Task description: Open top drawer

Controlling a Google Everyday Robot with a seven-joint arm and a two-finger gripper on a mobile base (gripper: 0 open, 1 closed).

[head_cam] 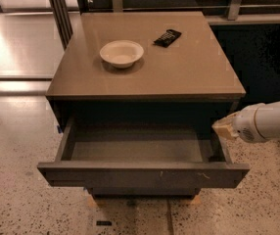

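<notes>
One top drawer [145, 175] open — jaws just beside its right wall.

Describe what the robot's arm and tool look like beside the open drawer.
The arm is a smooth, white, rounded tube entering from the picture's right edge. It narrows to a pale tan tool, which sits by the right wall of the top drawer. No cables show.

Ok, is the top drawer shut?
No, the top drawer is pulled far out, its grey inside showing, with the gripper by its right wall.
</notes>
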